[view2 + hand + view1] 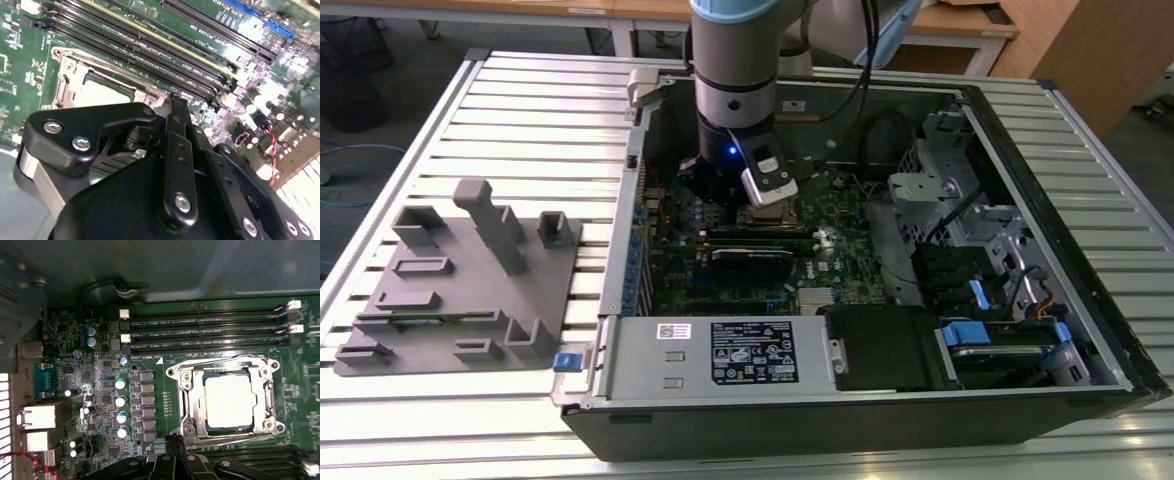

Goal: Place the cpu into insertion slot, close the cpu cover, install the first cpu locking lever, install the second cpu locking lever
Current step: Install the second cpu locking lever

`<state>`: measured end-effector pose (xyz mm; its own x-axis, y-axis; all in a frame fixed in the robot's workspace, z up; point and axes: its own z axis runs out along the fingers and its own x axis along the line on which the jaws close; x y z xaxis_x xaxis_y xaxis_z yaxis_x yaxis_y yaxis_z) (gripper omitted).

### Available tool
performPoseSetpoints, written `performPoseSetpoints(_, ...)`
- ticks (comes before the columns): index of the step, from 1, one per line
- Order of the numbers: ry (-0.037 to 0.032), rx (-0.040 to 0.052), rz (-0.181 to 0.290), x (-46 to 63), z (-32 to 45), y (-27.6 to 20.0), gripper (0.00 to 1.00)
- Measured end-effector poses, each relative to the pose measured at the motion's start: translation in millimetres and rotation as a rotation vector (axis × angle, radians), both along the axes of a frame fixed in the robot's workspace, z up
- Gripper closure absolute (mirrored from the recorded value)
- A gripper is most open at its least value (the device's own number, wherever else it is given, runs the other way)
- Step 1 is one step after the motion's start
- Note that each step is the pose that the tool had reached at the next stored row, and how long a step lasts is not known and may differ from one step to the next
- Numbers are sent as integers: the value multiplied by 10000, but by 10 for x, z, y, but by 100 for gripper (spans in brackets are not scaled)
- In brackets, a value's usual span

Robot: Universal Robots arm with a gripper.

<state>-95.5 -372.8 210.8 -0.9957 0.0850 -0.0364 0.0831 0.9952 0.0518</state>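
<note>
The cpu point(230, 400), a pale silvery square, lies in the insertion slot point(186, 429) on the green board. The cpu cover point(267, 395), a silvery frame with a large window, lies flat over the cpu's edges. Thin wire levers run along two sides of the socket, one of them point(225, 361) beside the memory slots. My gripper point(172, 439) is shut, its tip just above the socket's corner, with nothing seen between the fingers. The second wrist view shows the gripper point(173, 102) beside the cpu point(97, 95) and cover point(70, 80). In the exterior view the gripper point(767, 200) hangs inside the open case.
Long black memory slots point(200, 332) run beside the socket, and more lie on its other side point(250, 455). Upright capacitors point(120, 400) stand nearby. Metal case walls point(620, 230) enclose the board. A power supply point(747, 350) fills the case front. A grey fixture point(454, 280) sits on the exterior view's left.
</note>
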Motion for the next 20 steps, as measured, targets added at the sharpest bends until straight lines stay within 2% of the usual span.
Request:
performPoseSetpoints(5, 1, -1, 0, 0, 116, 0, 89)
performPoseSetpoints(11, 2, -1, 2, 17, 131, 0, 89)
performPoseSetpoints(20, 14, -1, 0, 272, 123, 0, 89)
